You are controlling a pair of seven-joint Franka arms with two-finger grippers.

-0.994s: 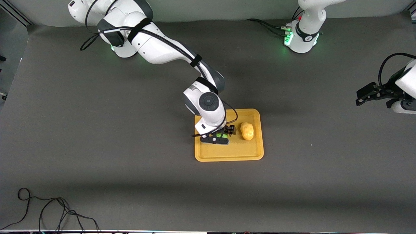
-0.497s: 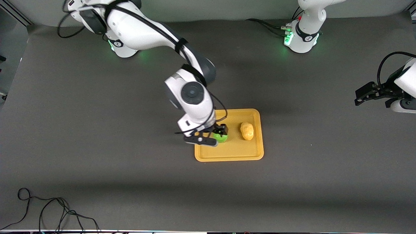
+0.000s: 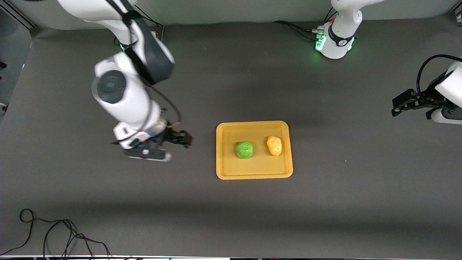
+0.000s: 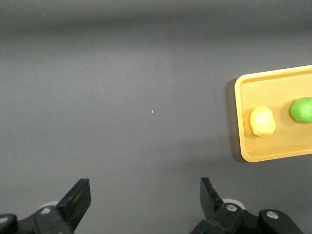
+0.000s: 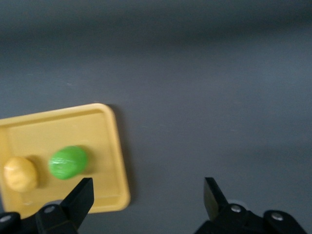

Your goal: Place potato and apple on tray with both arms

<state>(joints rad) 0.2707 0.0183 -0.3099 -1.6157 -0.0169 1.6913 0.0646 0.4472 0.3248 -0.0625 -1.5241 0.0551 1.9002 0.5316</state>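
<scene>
1. Covering the workspace, the dark grey table (image 3: pixel 325 202) carries the flat orange-yellow plastic tray (image 3: pixel 254 171).
2. Right gripper (image 3: pixel 179 138) and left gripper (image 3: pixel 400 105), black, gape empty above bare table.
3. Round green apple (image 3: pixel 244 149) and lumpy yellow-tan potato (image 3: pixel 274 145) sit apart on the tray.

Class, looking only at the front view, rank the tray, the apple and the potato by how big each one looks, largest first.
1. The tray looks far the largest.
2 and 3. The apple and the potato lie side by side on it and look about the same size, so they share a rank.
</scene>
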